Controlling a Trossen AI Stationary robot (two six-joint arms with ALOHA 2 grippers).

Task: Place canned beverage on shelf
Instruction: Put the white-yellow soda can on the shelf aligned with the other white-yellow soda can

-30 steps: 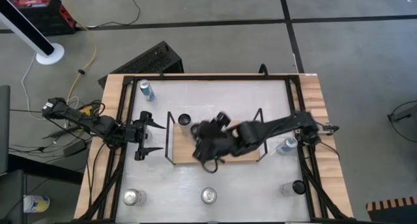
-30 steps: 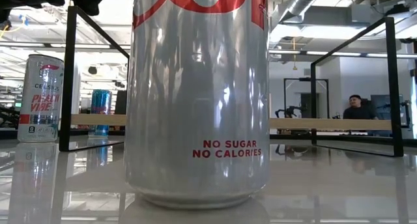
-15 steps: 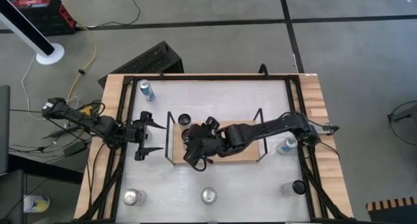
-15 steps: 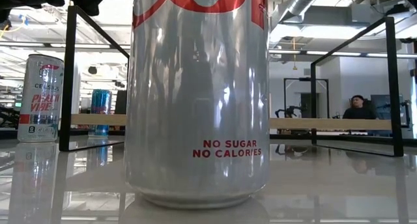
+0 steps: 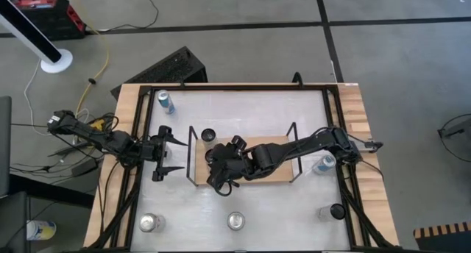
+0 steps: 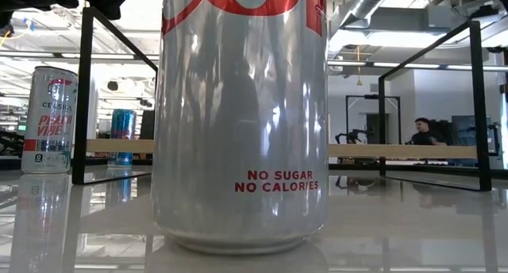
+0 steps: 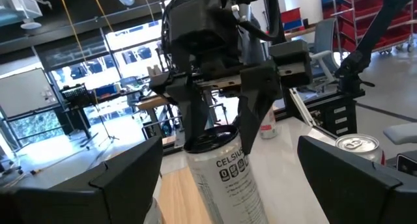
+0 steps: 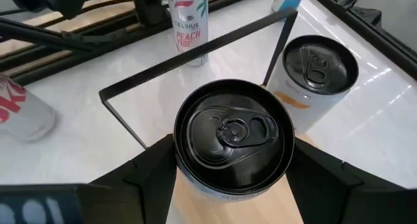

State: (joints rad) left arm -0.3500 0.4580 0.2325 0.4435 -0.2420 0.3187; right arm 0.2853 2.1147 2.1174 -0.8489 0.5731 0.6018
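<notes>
My right gripper (image 5: pixel 221 168) hangs over the left end of the shelf (image 5: pixel 283 146), a light-wood board in a black wire frame, and is shut on a white canned beverage with a black top (image 8: pixel 234 136). The left wrist view shows that can (image 7: pixel 225 172) upright under the gripper, above the board. Whether its bottom stands on the board is cut off by that picture's edge. A second black-topped can (image 5: pixel 208 134) stands by the shelf's far left corner. My left gripper (image 5: pixel 175 155) waits open, left of the shelf, pointing at it. My right gripper pinches the can's upper wall just under the rim (image 7: pixel 195 142) between its two fingers (image 8: pixel 153 175), one on each side. The fingers come from above, slanting down from the table's right side. The can hangs upright below them.
Loose cans stand on the white table: a blue one (image 5: pixel 165 102) at the far left, two (image 5: pixel 151 222) (image 5: pixel 235 221) near the front edge, two (image 5: pixel 324 163) (image 5: pixel 337 211) on the right. The front middle silver can (image 6: pixel 238 122) fills the low view. A person sits far behind the table.
My right gripper has sunk and gone toward the table's left edge with the can, from the shelf's middle to its left end. The can stays upright in the hold.
</notes>
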